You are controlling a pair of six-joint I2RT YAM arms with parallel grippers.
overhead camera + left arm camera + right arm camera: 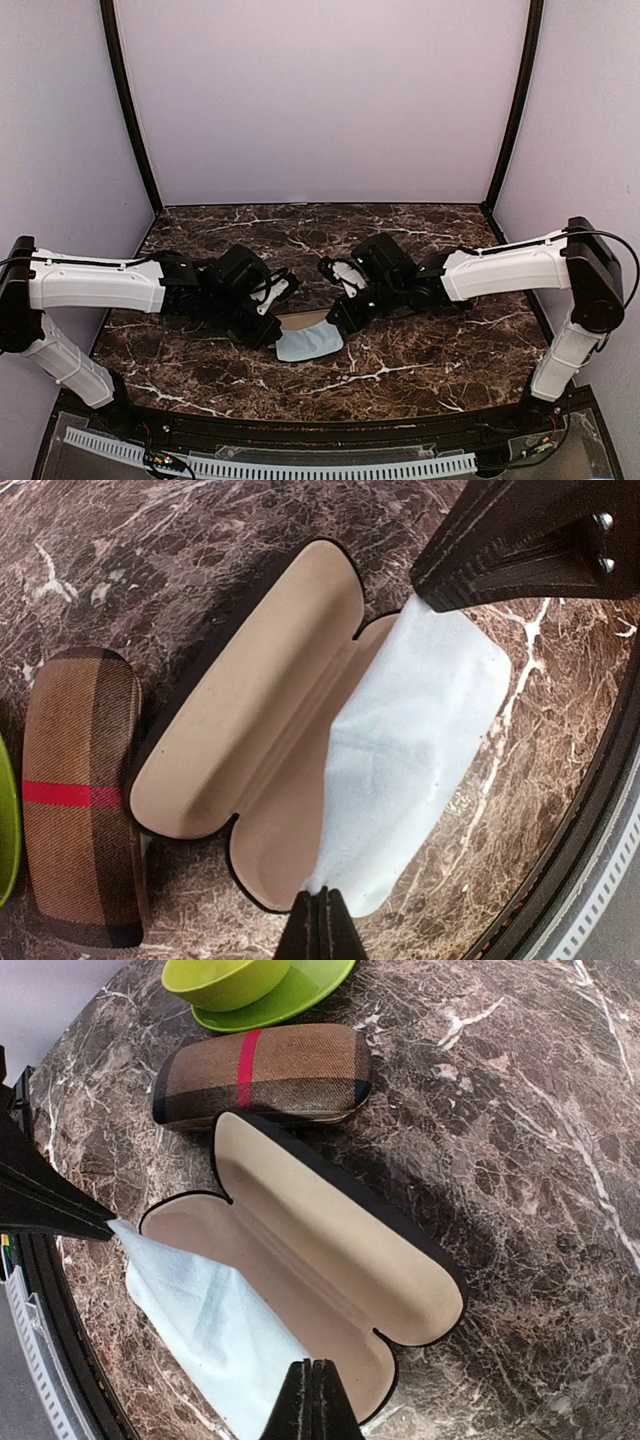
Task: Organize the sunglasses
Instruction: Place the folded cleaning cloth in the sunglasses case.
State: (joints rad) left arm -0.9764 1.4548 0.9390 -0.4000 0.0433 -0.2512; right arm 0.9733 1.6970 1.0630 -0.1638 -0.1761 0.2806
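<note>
Fingertips of our left gripper (318, 900) are pinched tight on one corner of the light blue cloth (420, 750), and our right gripper (312, 1375) is clamped the same way on another corner, so the cloth is spread between us. It drapes over one half of the open case (250, 710); just beside that lies the closed plaid case (80, 800), then a green bowl (225, 980) on a green plate (300, 995), all on the marble table (520, 1110). Where the sunglasses are, we cannot tell.
</note>
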